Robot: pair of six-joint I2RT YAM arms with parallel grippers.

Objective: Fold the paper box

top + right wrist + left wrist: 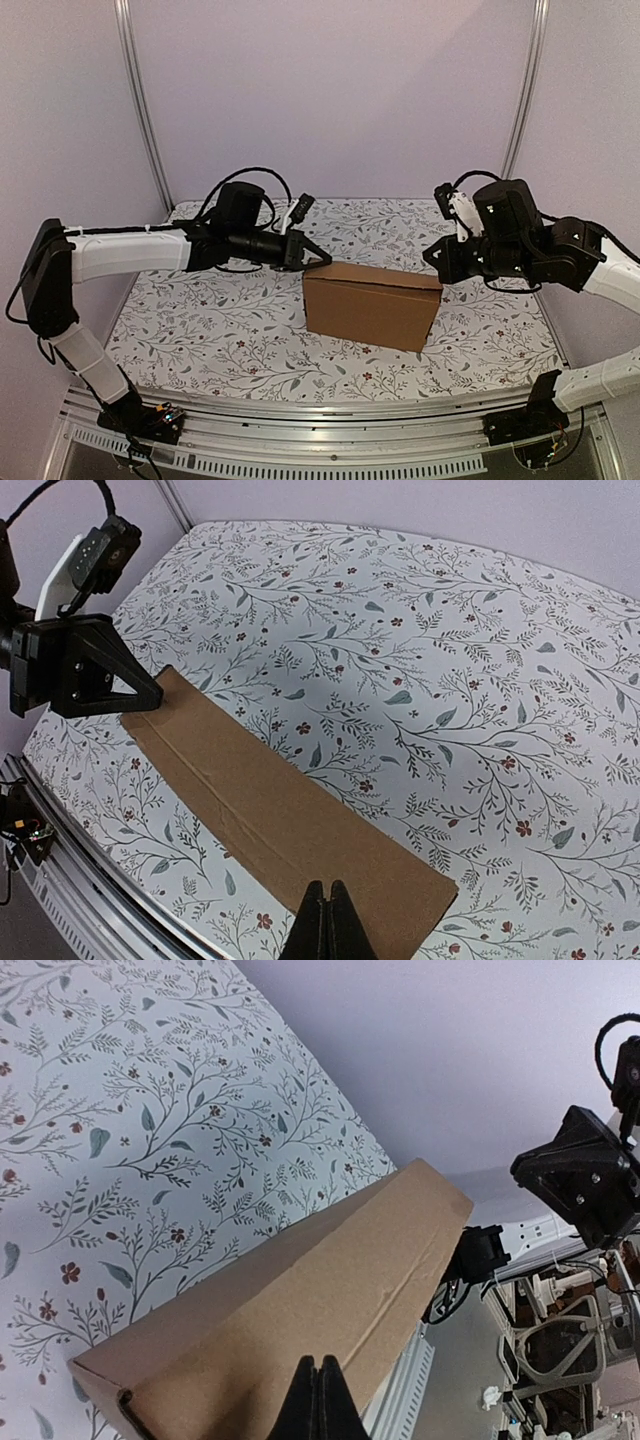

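Paper box [372,303] on floral cloth [200,330]; left fingers [305,1415], right fingers [312,935] closed above.

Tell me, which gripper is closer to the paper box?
Left, it seems. The left gripper touches a top corner of the paper box; the right gripper hangs just off the opposite end.

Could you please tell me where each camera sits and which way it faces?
Top external: above and behind the arms, looking down at the paper box on the flowered table; both arms show, left gripper and right gripper near the box's ends.
Left wrist: on the left arm, looking along the box toward the right gripper; its own shut fingers show.
Right wrist: on the right arm, looking along the box toward the left gripper; its own shut fingers show.
Shared: both wrist views show the box and the opposite gripper.
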